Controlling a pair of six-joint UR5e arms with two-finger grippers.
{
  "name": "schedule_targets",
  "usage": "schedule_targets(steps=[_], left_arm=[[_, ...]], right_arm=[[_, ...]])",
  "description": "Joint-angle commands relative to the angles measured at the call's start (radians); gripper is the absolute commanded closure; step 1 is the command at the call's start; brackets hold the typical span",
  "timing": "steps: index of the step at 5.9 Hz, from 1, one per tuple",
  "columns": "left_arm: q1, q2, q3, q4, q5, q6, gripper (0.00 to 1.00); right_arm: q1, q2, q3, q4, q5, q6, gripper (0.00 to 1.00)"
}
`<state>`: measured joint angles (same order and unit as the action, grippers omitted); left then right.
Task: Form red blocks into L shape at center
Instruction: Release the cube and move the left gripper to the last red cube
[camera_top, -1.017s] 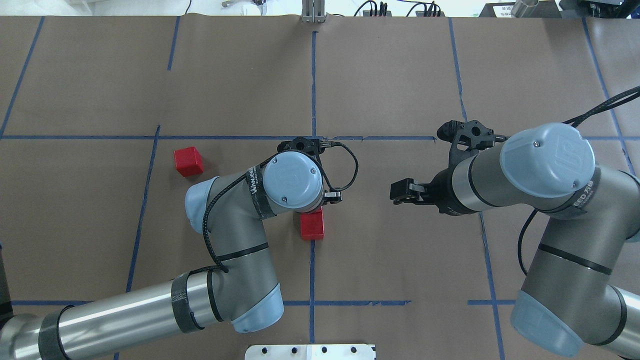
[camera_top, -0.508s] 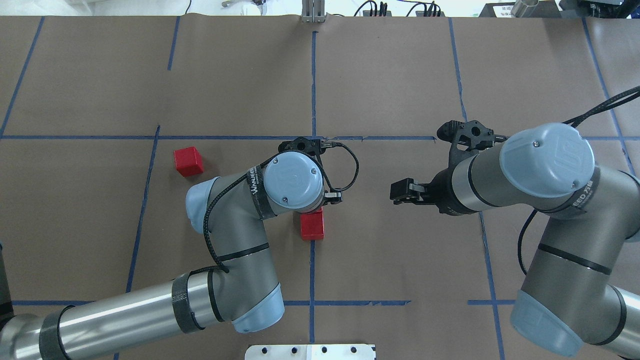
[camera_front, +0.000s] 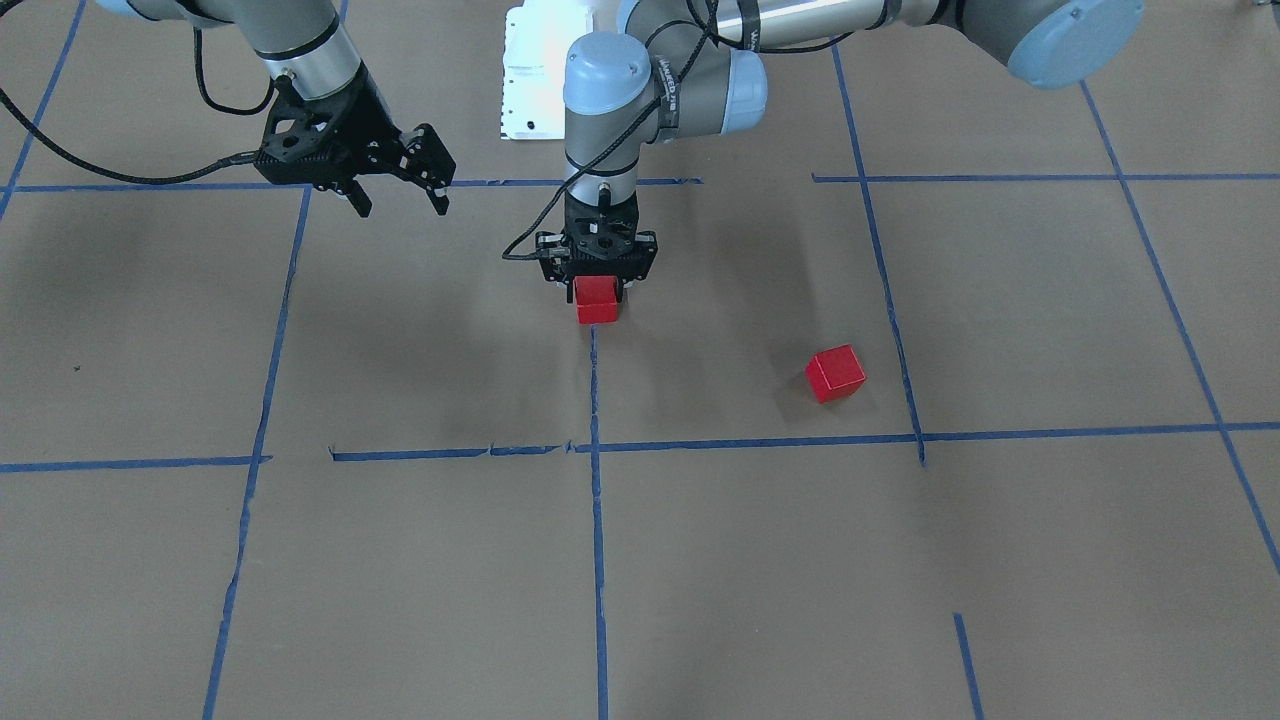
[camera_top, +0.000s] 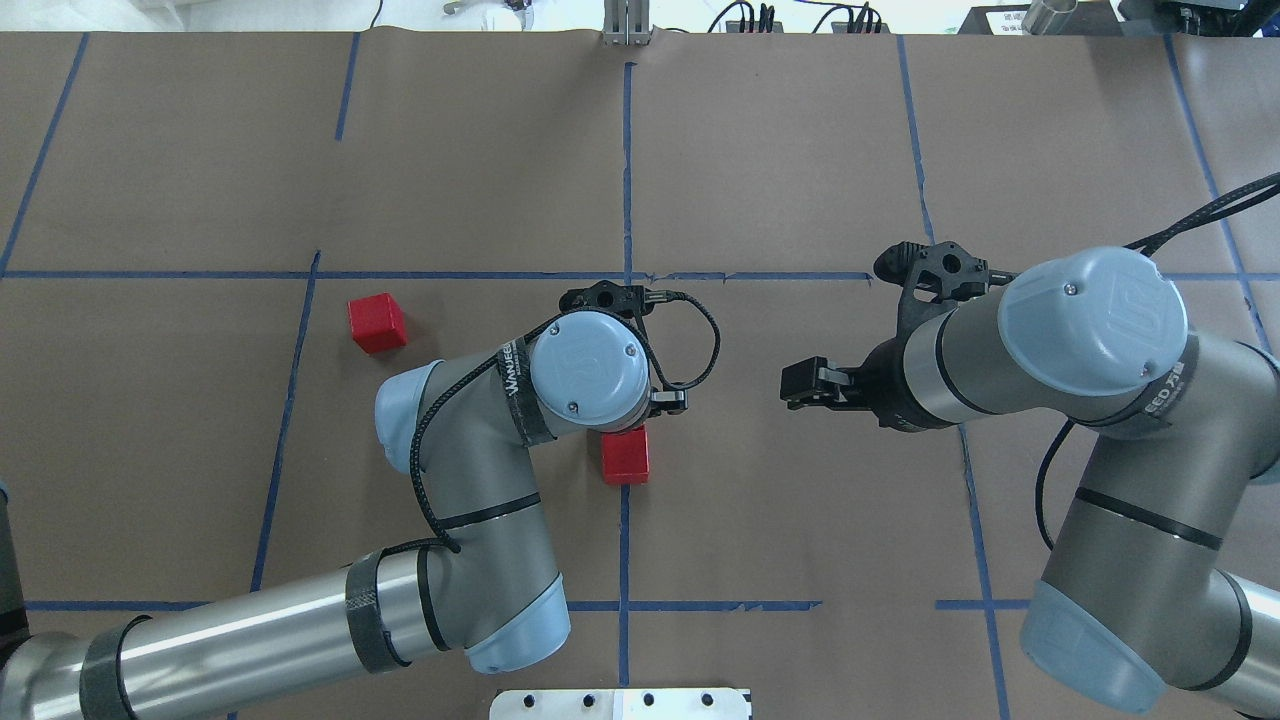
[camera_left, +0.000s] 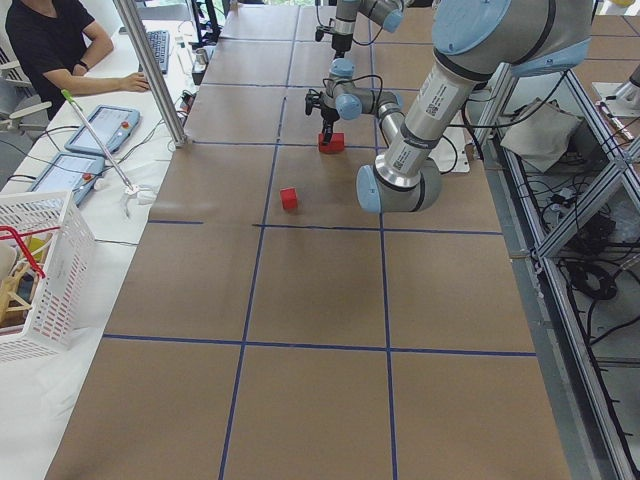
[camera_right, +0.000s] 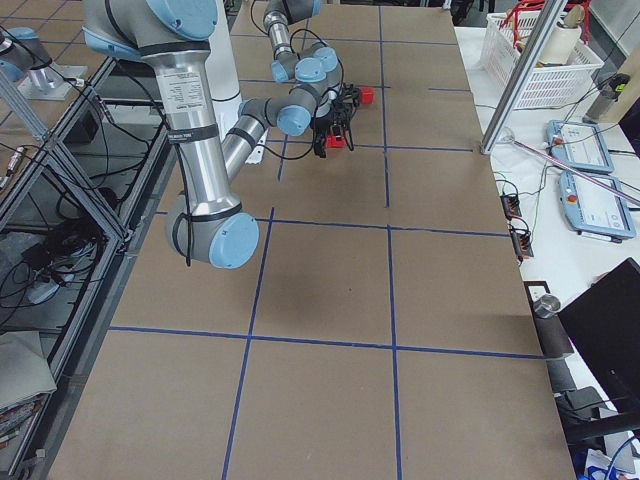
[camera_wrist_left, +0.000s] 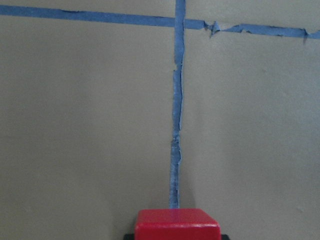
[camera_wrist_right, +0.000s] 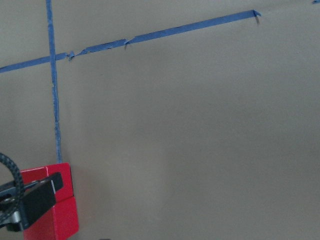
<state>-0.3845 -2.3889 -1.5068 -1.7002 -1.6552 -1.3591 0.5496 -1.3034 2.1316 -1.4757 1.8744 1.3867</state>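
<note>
Red fills the gap in the left gripper (camera_front: 598, 292): its fingers (camera_wrist_right: 37, 200) are opening on two opposite sides of a block (camera_wrist_left: 177, 224), low at the centre (camera_front: 720, 330) and right on the blue tape line (camera_wrist_left: 176, 125) that runs toward the bench's far edge. Whether this block rests on the brown paper or hangs just clear of it cannot be told. A second block (camera_top: 626, 460) sits on the same line, just on the robot's side of the first. Part of it is hidden under the wrist, so the pictures do not settle whether the two touch. The third block (camera_front: 835, 372) lies alone on the paper, turned a little askew, well apart from the pair toward the bench's left edge and slightly nearer the far edge. The right gripper (camera_front: 400, 205) hangs above the bench, off toward the right edge from the centre, with its fingers spread apart and angled down toward the paper. Past the bench's far edge, a person (camera_left: 50, 45) sits at a white side table that carries two tablets (camera_left: 100, 128) and a white basket (camera_left: 40, 270).
</note>
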Motion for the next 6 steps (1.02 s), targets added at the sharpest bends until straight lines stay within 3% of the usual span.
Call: schedule_targets(steps=[1, 4, 6], left_arm=[[0.006, -0.001, 0.000, -0.001, 0.005, -0.005, 0.00], [-0.032, 0.000, -0.019, -0.035, -0.003, -0.008, 0.00], [-0.097, 0.063, -0.047, -0.039, -0.011, 0.002, 0.00]], right_arm=[[0.001, 0.000, -0.001, 0.000, -0.001, 0.000, 0.00], [0.001, 0.001, 0.005, 0.000, 0.000, 0.000, 0.00], [0.001, 0.001, 0.011, 0.000, -0.001, 0.002, 0.00]])
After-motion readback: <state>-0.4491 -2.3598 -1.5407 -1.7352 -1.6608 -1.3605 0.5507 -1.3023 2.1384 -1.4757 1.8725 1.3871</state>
